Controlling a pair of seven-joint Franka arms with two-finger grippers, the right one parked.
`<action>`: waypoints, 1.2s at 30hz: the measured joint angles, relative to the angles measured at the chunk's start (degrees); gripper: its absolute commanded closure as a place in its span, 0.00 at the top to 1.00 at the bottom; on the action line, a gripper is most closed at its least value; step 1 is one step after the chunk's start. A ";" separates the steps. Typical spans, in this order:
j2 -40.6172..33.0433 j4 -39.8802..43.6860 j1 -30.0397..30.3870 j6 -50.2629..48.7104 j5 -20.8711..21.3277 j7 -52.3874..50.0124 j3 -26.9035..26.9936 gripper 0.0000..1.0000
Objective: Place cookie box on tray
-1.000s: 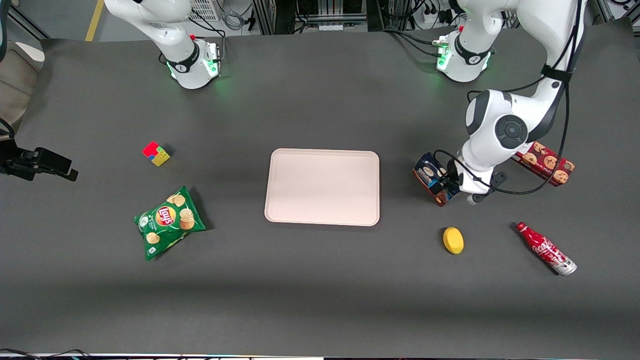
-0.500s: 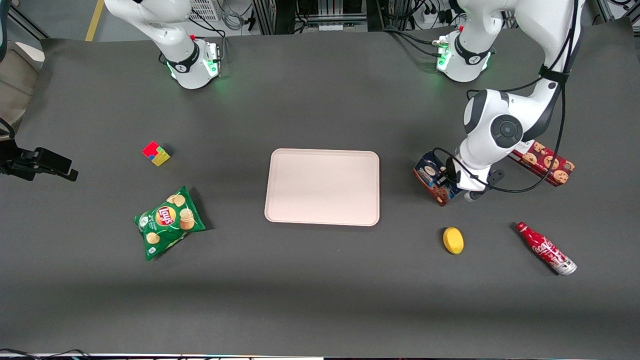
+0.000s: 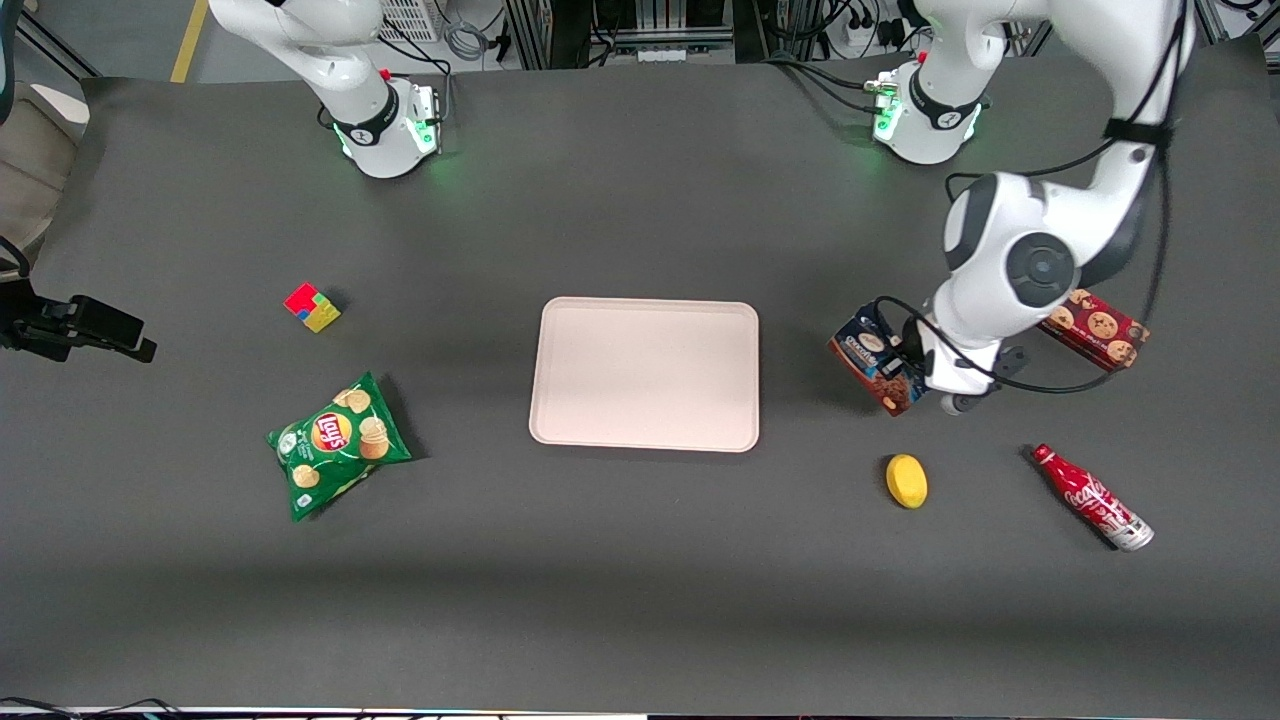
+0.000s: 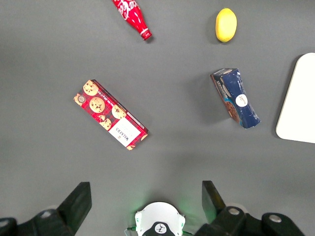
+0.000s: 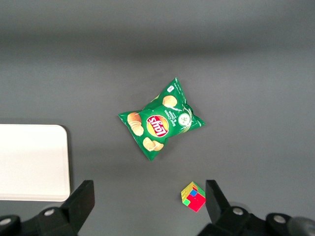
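Sitting on the table w/ nothing gripping it, cookie box [image 4: 236, 98] lies between tray [image 3: 645, 373] and red box [image 4: 110, 114]. Prob. light, stiff card, crushable; pinch across narrow sides. Tool [image 4: 147, 199] hangs above it, fingers spread, empty. Dark matte table [image 3: 640, 560], lemon [image 3: 906, 480] nearby.

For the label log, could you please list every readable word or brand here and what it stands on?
"Lay's": green chip bag.
"Coca-Cola", script: red bottle.
Cookie box wording: too blurred.
Red cookie box label: too small.
Tray: none.
Gripper, open above the table: none.
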 measured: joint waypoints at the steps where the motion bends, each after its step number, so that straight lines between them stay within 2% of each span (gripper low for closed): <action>1: -0.27 1.96 -0.01 -2.01 -0.02 -0.04 -0.77 0.05; 5: -0.67 8.15 -0.18 -7.50 0.03 -0.08 -4.90 0.06; 6: -0.65 9.07 -0.24 -8.00 0.05 -0.08 -6.22 0.10; 9: -0.46 10.29 -0.58 -8.19 0.65 -0.08 -10.21 0.10; 13: 1.24 10.27 -2.03 -8.12 4.76 0.61 -15.15 0.11; 18: 6.82 9.82 -4.88 -5.79 9.86 1.22 -19.17 0.06; 22: 13.11 9.29 -6.28 -0.93 11.99 2.79 -19.83 0.03; 29: 23.83 8.87 -5.81 5.00 12.75 12.66 -18.85 0.04; 36: 29.57 9.06 -5.41 8.86 15.55 14.35 -18.74 0.07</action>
